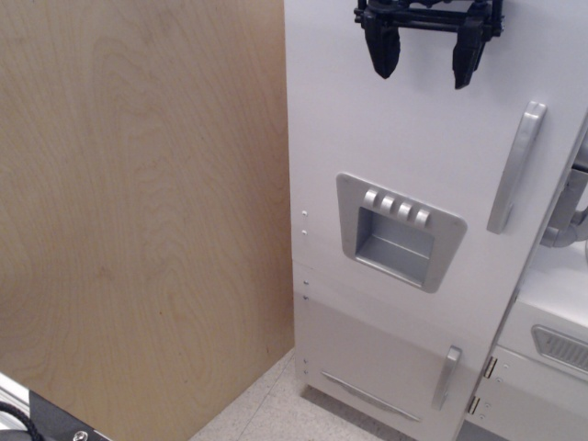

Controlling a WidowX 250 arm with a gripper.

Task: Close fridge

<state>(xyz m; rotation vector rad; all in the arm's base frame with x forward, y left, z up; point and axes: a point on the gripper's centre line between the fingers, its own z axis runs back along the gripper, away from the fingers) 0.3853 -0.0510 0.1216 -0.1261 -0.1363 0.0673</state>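
The tall white toy fridge (404, 138) fills the right half of the view. Its large door lies flush with the body; no shelves show. The long vertical silver handle (516, 165) runs along the door's right edge. The grey recessed dispenser panel (400, 231) with its row of buttons sits mid-door. My black gripper (424, 62) hangs at the top of the frame in front of the upper door, left of the handle. Its two fingers are spread apart with nothing between them. I cannot tell whether it touches the door.
A wooden panel (138, 211) covers the left half. The smaller lower door with a short silver handle (447, 377) is below. A white unit with a grey vent panel (562, 347) stands at the right edge. Speckled floor (266, 413) shows at the bottom.
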